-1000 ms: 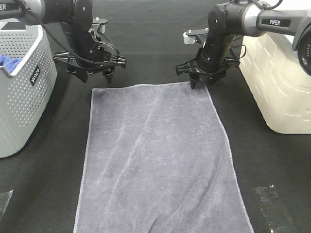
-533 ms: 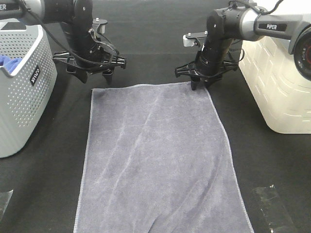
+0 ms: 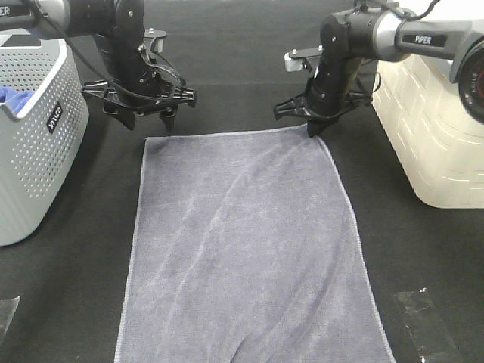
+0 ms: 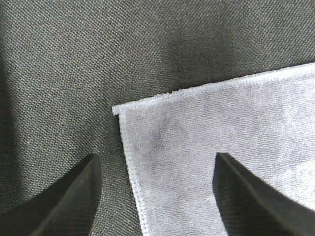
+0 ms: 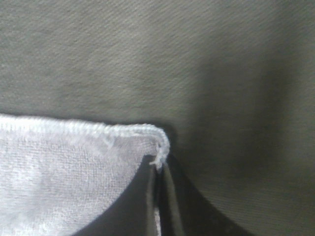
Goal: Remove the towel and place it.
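Towel (image 3: 249, 249): grey-lavender, lies flat and lengthwise on the black table (image 3: 227, 45), between the basket (image 3: 30, 151) and the white bin (image 3: 431, 128), touching neither. The high view cuts off its near end at the lower frame edge. Soft creases run along its length.

Left gripper (image 3: 149, 121): jaws spread wide, at the towel's far left corner. The high view shows it only from above, its arm covering much of it. The left wrist view adds the detail. The gripper (image 4: 157, 196) straddles the hemmed corner, one finger (image 4: 74, 196) over bare table, the other over the towel (image 4: 221, 147). The corner lies flat. Both fingertips are held above the surface, not touching it.

Right gripper (image 3: 312, 132): at the far right corner. The high view shows its tip meeting the hem but not the grip itself. In the right wrist view the gripper (image 5: 160, 196) has its fingers pressed together, pinching the very tip of the towel (image 5: 64, 172). The hem curls up into the pinch. This view is soft and blurred.

Basket: grey, perforated, cut off at the left edge, seen only in the high view. A blue cloth (image 3: 11, 94) shows inside it, mostly hidden by the wall.

Bin: partly out of frame on the right.

Clear tape (image 3: 420, 318): on the table near the towel's right edge, hard to make out.
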